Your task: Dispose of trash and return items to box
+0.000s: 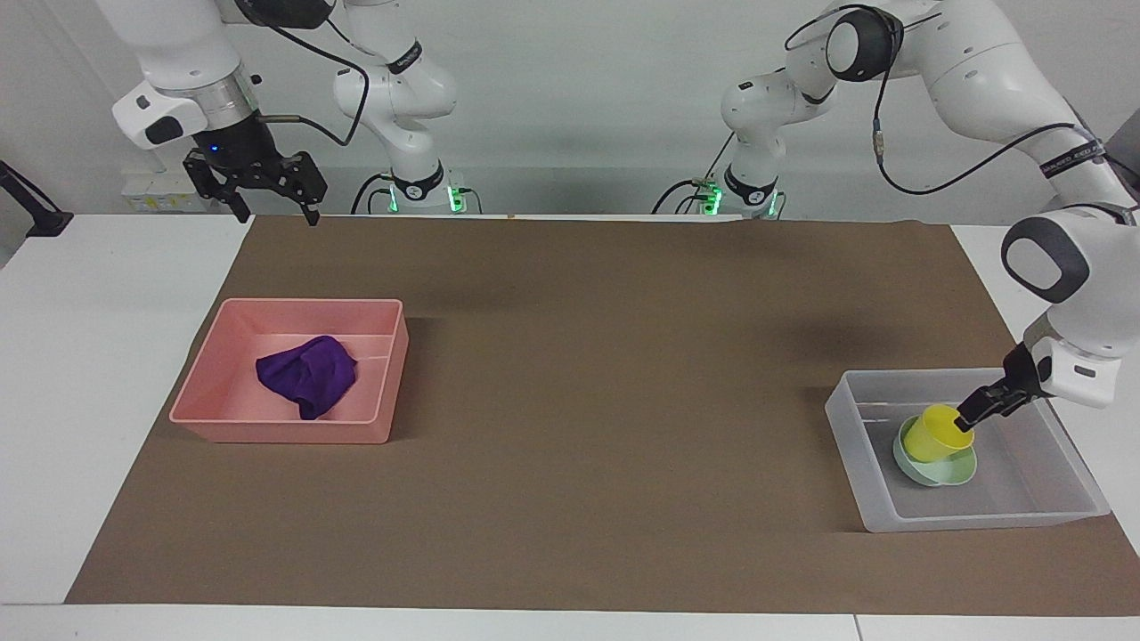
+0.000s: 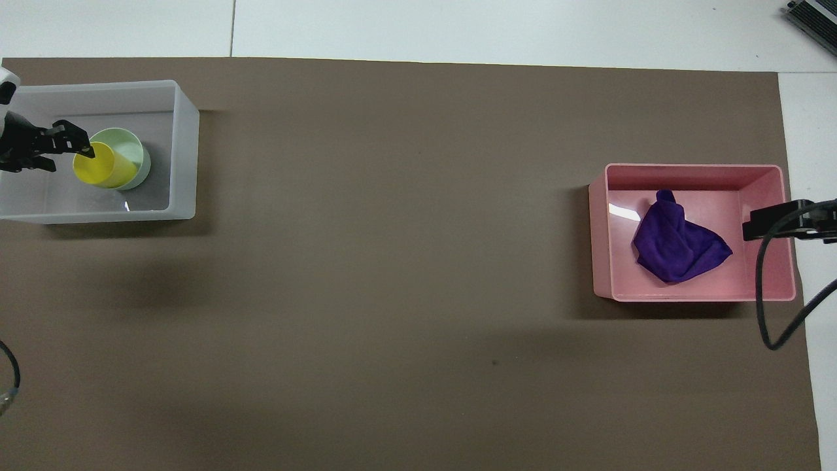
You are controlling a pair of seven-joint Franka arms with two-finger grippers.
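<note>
Look at your left gripper (image 1: 967, 417) first: it sits low inside the translucent box (image 1: 1060, 512) at the left arm's end of the bench (image 1: 53, 374), with its fingers (image 2: 77, 139) spread apart and holding nothing. The yellow cup (image 1: 935, 434) lies just beside those fingertips, its rim touching or very nearly touching them; you cannot tell which. The cup rests tilted in the mint-green bowl (image 1: 944, 469), its open mouth turned up toward the fingers and its base down in the bowl. From overhead you see one finger at the cup's rim and the other finger apart from it, over the bare floor of the box (image 2: 186, 163), so the cup (image 2: 104, 166) is not between them. The bowl (image 2: 134, 157) sits on the box floor directly under the cup, on the side of the fingers away from the gripper's wrist. Your right gripper (image 1: 267, 206) waits raised over the edge of the brown mat (image 1: 579, 401) at the right arm's end of the bench, its fingers (image 1: 310, 212) open and empty. Below and well apart from those fingers, the pink bin (image 1: 280, 432) stands on the mat with a crumpled purple cloth (image 1: 307, 374) lying on its floor. In the overhead view only the right gripper's dark body (image 2: 778, 221) and cable show over the pink bin's (image 2: 693, 297) rim.
</note>
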